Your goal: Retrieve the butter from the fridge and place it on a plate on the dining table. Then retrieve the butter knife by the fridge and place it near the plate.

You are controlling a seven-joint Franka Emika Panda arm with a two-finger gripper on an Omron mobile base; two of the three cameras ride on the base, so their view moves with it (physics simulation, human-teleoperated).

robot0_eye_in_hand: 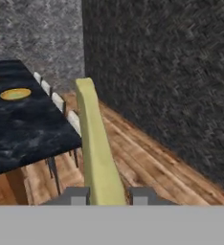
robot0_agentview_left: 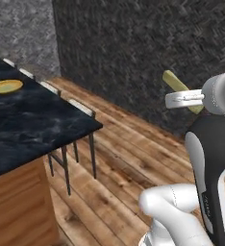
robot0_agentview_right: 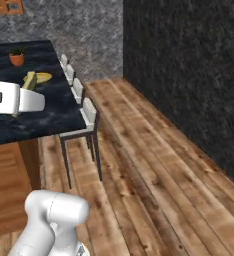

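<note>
My gripper (robot0_eye_in_hand: 109,196) is shut on the butter (robot0_eye_in_hand: 96,143), a pale yellow-green stick that juts out ahead between the two fingertips. In the left base view the gripper (robot0_agentview_left: 184,100) holds the butter (robot0_agentview_left: 175,82) high in the air, over the wooden floor and to the right of the dining table (robot0_agentview_left: 42,126). The yellow plate (robot0_agentview_left: 6,86) lies on the black marble top, far left of the gripper, with nothing on it. The plate (robot0_eye_in_hand: 16,94) also shows in the hand view, beyond the table's near edge. The fridge and the butter knife are out of view.
White-cushioned stools (robot0_agentview_left: 81,108) line the table's right side. A small potted plant (robot0_agentview_right: 17,58) stands on the table beyond the plate. A dark textured wall (robot0_agentview_left: 148,53) closes off the right. Open wooden floor (robot0_agentview_right: 149,170) lies between the wall and the stools.
</note>
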